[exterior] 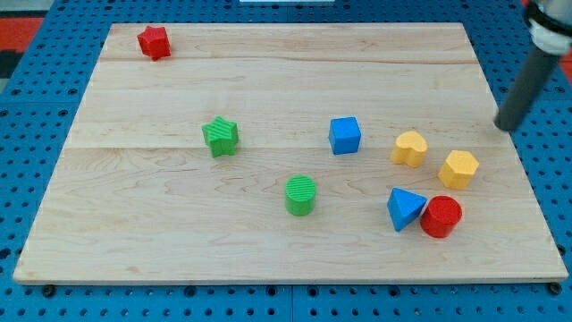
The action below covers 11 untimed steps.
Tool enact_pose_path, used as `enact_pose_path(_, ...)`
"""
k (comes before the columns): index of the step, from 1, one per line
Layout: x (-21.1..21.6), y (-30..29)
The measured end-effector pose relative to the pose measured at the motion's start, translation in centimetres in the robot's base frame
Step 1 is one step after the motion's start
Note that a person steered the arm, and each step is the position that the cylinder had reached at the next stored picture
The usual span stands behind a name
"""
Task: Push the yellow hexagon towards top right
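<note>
Tip: your rod comes in from the view's top right corner, and my tip [507, 126] sits near the board's right edge, up and to the right of the yellow hexagon, well apart from it and touching no block.
Claw state: you have no claw here, just the bare rod, so nothing opens or closes.
Yellow hexagon [458, 168]: you find it at the right side of the wooden board [268, 80], below mid-height, flat on one hexagonal face. It is too compact to show a long axis; one corner seems to point toward the view's right, though I cannot tell for sure.
Yellow heart [410, 148]: just left of the hexagon and a little higher, close but apart.
Red cylinder [441, 216]: below the hexagon, upright, touching or nearly touching the blue triangle [404, 208] on its left.
Blue cube [345, 135]: left of the heart, near mid-board.
Green cylinder [301, 195]: lower centre, upright.
Green star [221, 136]: left of centre.
Red block [154, 42]: far top left corner, its shape not clear to you.
</note>
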<state>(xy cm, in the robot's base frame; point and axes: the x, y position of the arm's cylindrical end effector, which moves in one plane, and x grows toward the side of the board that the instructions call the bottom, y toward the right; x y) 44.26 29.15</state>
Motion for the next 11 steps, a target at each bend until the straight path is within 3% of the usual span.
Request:
enact_pose_path(1,7.7,-1.9)
enact_pose_path(2,11.4,-1.1)
enact_pose_path(3,11.3,-7.4)
enact_pose_path(4,11.0,-5.5)
enact_pose_path(5,9.3,-4.2)
enact_pose_path(8,2.4,-10.7)
enact_pose_path(11,-6.9,-8.9)
